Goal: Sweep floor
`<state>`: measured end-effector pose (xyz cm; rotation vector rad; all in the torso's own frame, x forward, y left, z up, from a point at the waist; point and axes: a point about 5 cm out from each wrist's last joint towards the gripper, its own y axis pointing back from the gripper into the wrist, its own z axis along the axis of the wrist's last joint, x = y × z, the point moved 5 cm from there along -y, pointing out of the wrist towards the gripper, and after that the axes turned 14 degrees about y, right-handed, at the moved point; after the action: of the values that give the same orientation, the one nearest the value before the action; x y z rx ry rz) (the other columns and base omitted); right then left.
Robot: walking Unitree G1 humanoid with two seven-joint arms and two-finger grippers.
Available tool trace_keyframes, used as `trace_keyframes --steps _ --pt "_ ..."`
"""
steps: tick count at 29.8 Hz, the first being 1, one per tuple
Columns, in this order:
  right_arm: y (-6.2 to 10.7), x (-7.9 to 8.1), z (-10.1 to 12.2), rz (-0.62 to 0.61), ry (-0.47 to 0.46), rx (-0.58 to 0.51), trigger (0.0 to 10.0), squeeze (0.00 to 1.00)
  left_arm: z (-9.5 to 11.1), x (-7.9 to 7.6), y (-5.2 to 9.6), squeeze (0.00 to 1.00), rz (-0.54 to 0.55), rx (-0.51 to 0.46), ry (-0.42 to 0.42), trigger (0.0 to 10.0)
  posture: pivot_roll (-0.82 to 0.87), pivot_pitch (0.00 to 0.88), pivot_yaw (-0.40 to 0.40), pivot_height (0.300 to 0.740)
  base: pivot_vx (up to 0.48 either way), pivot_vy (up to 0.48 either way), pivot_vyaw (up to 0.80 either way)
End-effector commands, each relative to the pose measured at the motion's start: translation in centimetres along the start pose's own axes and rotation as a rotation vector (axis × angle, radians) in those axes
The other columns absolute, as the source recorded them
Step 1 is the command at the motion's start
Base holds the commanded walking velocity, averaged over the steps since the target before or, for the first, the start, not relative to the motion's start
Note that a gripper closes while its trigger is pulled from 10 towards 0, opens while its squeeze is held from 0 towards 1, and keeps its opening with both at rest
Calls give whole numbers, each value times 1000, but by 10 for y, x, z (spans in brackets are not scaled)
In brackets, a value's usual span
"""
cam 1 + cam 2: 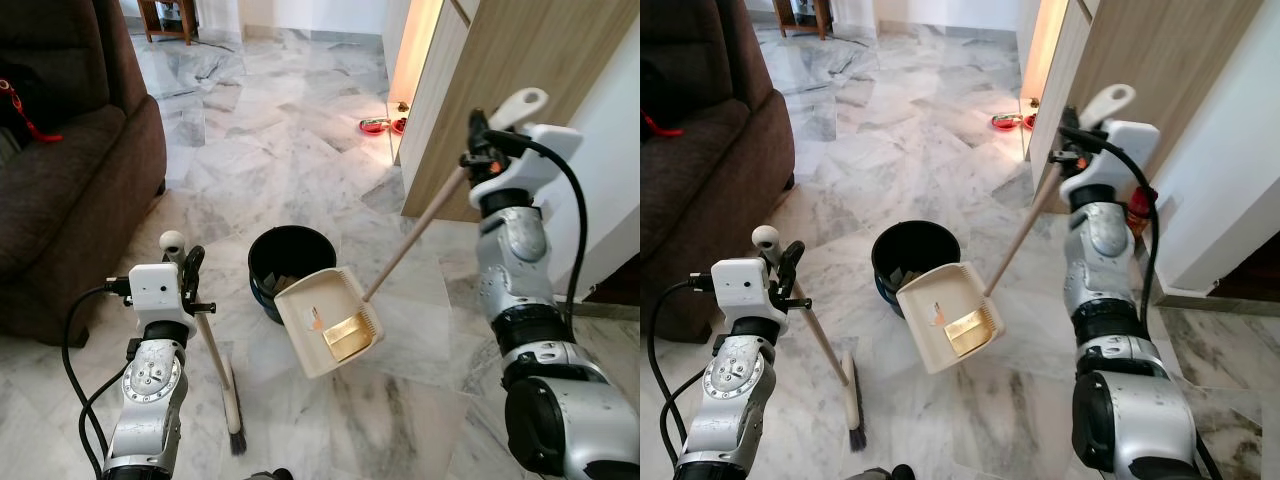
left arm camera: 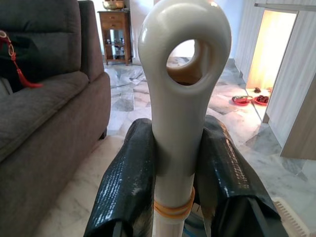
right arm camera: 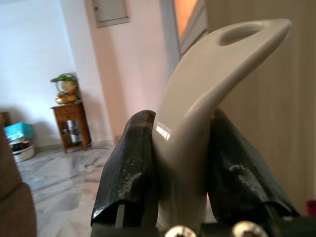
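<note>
Right gripper fingers are pinching the dustpan handle top, pan tilting beside the bin. Left gripper fingers are clamping the broom, bristles touching floor. Both judged light, stiff, bottom-heavy; handle ends suit gripping.

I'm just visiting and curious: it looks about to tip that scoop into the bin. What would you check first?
1. Right gripper clamped on dustpan handle: ok.
2. Left gripper clamped on broom: ok.
3. Debris in the pan: ok, yellowish pieces.
4. Pan over black bucket: not ok, it sits beside the rim, towards the robot.
5. Bucket upright: ok.
6. Room left inside bucket: cannot tell.
</note>
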<state>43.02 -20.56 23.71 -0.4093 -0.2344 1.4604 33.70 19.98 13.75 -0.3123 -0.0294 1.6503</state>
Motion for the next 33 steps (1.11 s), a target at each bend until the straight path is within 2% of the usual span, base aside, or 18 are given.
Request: trace_keyframes --steps 1,3,6,11,15,18,21,23,33 --pt "3 -9 1 -19 34 -8 10000 0 10 -4 -5 0 -19 -44 -5 10000 3 48 -9 740 0 0 0" --pt "5 -12 0 -33 27 -6 10000 0 10 -3 -5 0 -20 -44 -6 10000 2 50 -7 740 0 0 0" --pt "12 -26 -7 -79 37 13 10000 0 8 -3 -5 0 -22 -39 -7 10000 0 51 -6 740 0 0 0" --pt "22 -31 -7 -91 40 -1 10000 0 8 -4 -5 0 -26 -38 -6 10000 -4 55 -1 740 0 0 0" --pt "25 -39 0 -124 -21 -34 10000 0 8 -4 -6 0 -30 -36 -5 10000 -9 54 0 740 0 0 0" --pt "29 -38 2 -126 -17 -41 10000 0 8 -5 -6 0 -31 -36 -3 10000 -11 55 0 740 0 0 0" --pt "35 -41 1 -134 -2 -35 10000 0 8 -5 -6 0 -33 -36 -2 10000 -11 55 0 740 0 0 0" --pt "47 -47 2 -153 8 -46 10000 0 8 -6 -6 0 -35 -35 -1 10000 -11 55 0 740 0 0 0" --pt "77 -49 20 -163 99 -84 10000 0 5 -8 -7 0 -43 -26 0 10000 -27 56 10 740 0 0 0"
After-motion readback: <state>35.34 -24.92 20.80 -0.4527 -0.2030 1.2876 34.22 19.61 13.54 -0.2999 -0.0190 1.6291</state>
